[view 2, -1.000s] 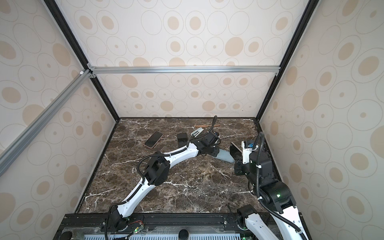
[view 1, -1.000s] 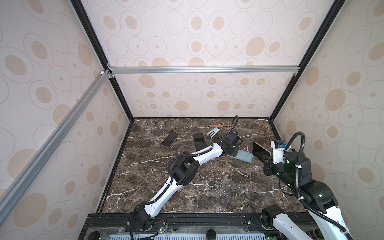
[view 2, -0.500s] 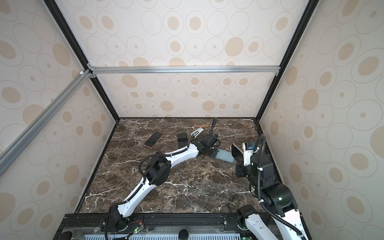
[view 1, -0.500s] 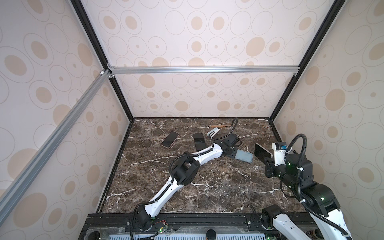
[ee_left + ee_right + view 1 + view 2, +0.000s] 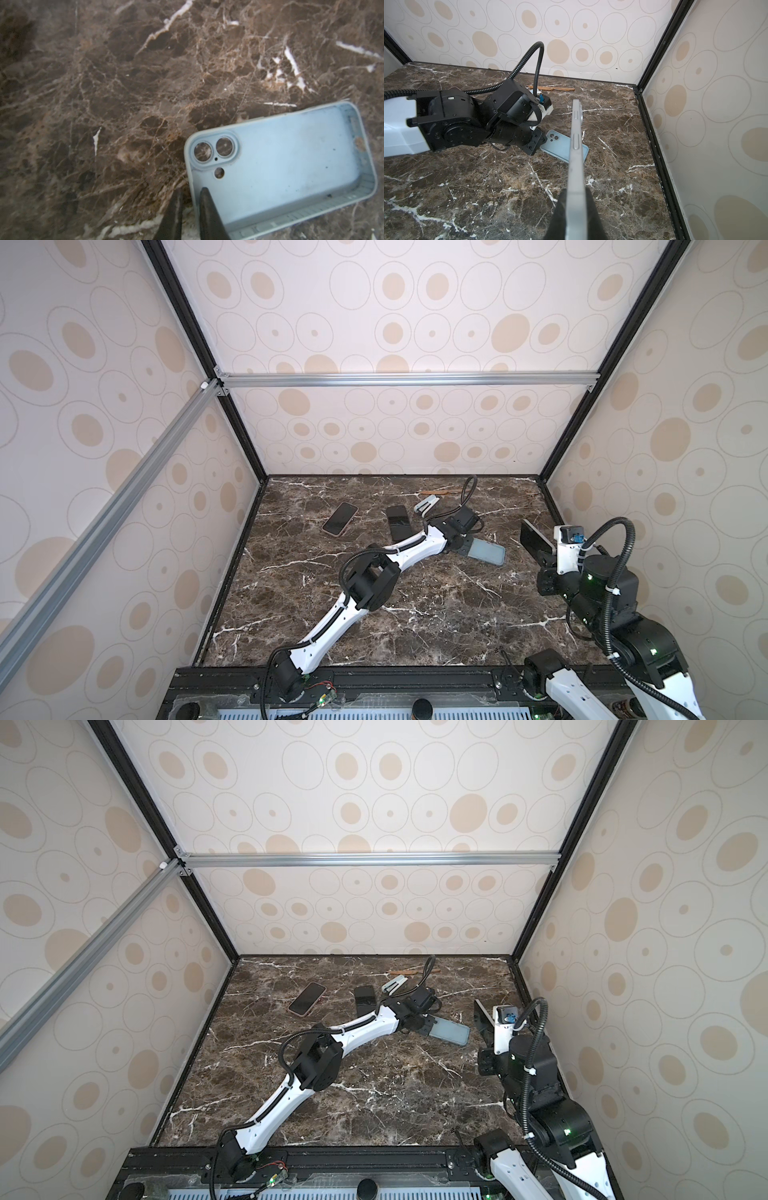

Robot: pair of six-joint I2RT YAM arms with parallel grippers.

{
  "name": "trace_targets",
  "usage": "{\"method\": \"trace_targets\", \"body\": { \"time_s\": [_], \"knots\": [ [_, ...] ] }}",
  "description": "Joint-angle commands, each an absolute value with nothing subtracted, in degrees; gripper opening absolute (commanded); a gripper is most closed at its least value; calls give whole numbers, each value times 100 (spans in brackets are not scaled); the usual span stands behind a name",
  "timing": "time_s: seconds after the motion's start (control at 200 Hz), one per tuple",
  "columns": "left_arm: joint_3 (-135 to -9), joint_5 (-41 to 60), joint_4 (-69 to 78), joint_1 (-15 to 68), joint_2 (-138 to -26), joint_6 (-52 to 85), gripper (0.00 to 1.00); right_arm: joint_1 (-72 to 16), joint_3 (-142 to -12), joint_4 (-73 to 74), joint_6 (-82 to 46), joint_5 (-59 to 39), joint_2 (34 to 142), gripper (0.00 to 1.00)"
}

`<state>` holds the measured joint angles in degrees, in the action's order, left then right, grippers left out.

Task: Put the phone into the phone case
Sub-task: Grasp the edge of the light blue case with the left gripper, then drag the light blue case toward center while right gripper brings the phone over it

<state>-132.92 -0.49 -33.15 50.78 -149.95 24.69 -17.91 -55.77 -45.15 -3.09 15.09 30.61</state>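
Note:
A light blue phone case (image 5: pixel 280 162) lies open side up on the marble floor, seen in both top views (image 5: pixel 488 552) (image 5: pixel 451 1032). My left gripper (image 5: pixel 191 190) is closing on its side wall near the camera cutouts, one finger inside the case and one outside. My right gripper (image 5: pixel 576 191) is shut on the phone (image 5: pixel 576 145), a grey slab held edge-on above the floor to the right of the case (image 5: pixel 560 145). In a top view the phone (image 5: pixel 536 541) stands tilted over the right gripper (image 5: pixel 546 556).
A phone in a pink case (image 5: pixel 340 518), a black phone (image 5: pixel 399 522), a small white-grey piece (image 5: pixel 426 504) and a wooden stick (image 5: pixel 440 490) lie toward the back. The right wall and its black frame (image 5: pixel 652 133) run close beside the right arm.
The left jaws are closing on the case's wall. The right arm has shifted slightly to the right with the phone still held.

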Motion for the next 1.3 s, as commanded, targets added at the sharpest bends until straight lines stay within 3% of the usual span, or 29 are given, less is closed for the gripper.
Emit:
{"method": "trace_targets", "body": {
  "time_s": [0.0,0.27,0.51,0.665,0.98,1.295],
  "knots": [
    [-13138,-166,-3885,5097,-15011,2619,8,-1769,-5262,-3940,-195,1534,3028,0],
    [-11972,-850,-4120,5099,-14181,2633,0,-1773,-5230,-3467,-697,726,3777,0],
    [-8466,-1261,-2672,5097,-11929,3324,0,-1773,-5488,-3650,-958,-21,4295,0],
    [-6587,-855,-1730,5097,-10885,3957,0,-1773,-5397,-3575,-1269,-585,4626,0],
    [-5997,-861,-1215,5072,-10274,3875,42,-1793,-5873,-3825,-1581,-1779,5476,0],
    [-5917,-536,-668,4757,-9834,3572,45,-1793,-5415,-3496,-2046,-2214,5898,0]
  ]
}}
